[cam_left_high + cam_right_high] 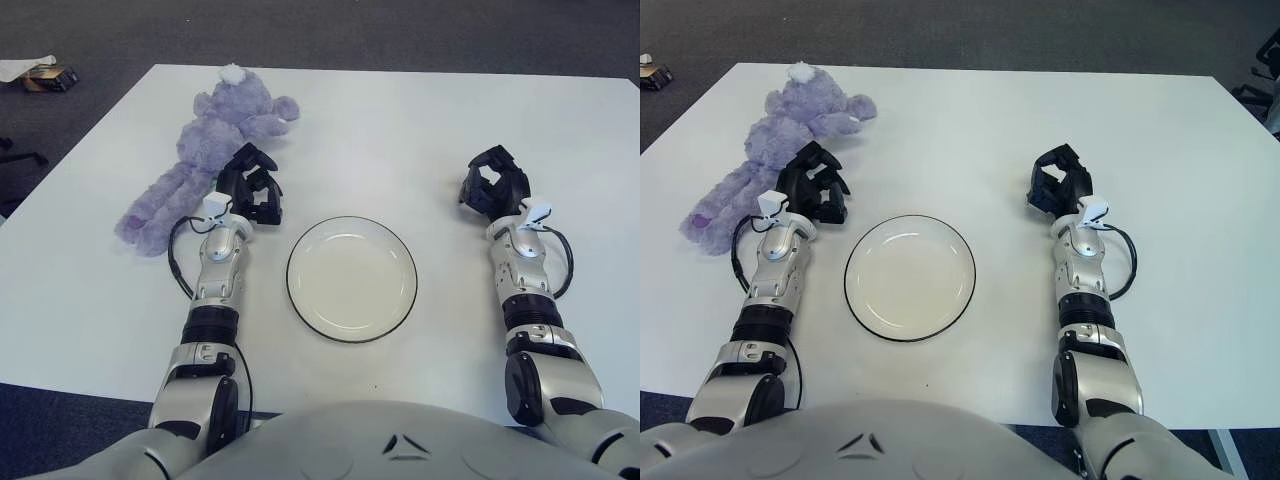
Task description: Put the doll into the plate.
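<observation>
Seeing the left hand (250, 189) hovering with fingers loosely curled and holding nothing, just right of the purple plush doll (205, 150), which is lying stretched out at the table's (400, 130) far left. The white black-rimmed plate (352, 278) is sitting bare between my arms. The right hand (492, 187), likewise holding nothing, is showing right of the plate.

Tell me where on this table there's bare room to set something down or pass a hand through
Open tabletop lies beyond the plate toward the far edge, between the purple doll and the right hand, and to that hand's right. The plate itself holds nothing. It is crowded at far left, where the left hand shows right beside the doll.
</observation>
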Motion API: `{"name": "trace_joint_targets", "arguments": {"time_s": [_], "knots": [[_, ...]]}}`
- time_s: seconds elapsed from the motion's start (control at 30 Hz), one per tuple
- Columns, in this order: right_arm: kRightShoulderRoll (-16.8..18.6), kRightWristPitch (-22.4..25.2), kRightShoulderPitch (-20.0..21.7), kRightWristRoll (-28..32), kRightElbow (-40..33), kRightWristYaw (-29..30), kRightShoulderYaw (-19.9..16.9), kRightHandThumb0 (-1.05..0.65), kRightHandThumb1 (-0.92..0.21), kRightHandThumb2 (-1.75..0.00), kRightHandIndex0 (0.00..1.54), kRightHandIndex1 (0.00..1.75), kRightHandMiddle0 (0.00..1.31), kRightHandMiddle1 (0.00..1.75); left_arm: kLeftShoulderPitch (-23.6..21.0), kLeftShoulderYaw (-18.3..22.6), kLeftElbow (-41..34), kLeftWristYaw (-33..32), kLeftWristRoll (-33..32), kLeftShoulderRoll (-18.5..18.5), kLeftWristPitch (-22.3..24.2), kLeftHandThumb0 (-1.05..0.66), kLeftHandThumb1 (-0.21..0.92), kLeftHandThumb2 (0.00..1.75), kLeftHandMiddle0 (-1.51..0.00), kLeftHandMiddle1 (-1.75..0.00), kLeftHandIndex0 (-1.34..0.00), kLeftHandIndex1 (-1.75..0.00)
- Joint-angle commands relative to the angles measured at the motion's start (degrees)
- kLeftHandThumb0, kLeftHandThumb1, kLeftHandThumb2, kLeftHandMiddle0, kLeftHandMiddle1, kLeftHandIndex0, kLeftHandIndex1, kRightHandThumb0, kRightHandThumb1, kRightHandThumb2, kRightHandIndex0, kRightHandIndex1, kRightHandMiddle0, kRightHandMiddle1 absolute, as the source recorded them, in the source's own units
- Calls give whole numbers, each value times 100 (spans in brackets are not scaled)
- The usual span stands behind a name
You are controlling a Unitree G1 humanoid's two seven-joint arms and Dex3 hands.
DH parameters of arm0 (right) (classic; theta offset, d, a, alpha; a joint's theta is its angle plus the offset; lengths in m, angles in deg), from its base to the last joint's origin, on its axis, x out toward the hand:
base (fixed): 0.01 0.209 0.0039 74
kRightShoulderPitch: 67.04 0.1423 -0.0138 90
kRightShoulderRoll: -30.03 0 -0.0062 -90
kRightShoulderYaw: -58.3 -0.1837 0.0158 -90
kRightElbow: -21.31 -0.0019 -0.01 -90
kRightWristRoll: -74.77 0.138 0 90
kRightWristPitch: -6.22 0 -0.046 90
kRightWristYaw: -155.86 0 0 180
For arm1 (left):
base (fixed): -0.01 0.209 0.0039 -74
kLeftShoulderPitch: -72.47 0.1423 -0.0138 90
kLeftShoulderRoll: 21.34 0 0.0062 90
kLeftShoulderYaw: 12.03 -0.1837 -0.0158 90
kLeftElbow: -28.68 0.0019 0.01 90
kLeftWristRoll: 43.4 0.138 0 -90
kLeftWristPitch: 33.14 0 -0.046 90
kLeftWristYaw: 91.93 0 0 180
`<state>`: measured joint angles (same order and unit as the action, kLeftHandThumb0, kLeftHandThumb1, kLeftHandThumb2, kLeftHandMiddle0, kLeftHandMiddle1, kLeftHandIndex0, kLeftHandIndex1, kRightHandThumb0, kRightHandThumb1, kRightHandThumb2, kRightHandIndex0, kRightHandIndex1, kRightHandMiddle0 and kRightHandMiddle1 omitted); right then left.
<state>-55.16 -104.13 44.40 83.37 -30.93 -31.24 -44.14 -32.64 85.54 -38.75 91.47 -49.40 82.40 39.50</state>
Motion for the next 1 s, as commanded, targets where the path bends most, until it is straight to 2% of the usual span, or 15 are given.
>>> {"name": "trace_joint_targets", "arguments": {"time_s": [0.0,0.97], "knots": [[178,224,-427,-31,283,-47,84,-41,-54,-103,99,175,44,175,518,27,332,-32,17,46,78,-1,-8,175,-91,-175,-70,-168],[188,366,-492,-101,183,-33,169,-41,-54,-103,98,175,44,175,469,70,378,-83,-1,74,118,-1,-8,175,-92,-175,-72,-166]]}}
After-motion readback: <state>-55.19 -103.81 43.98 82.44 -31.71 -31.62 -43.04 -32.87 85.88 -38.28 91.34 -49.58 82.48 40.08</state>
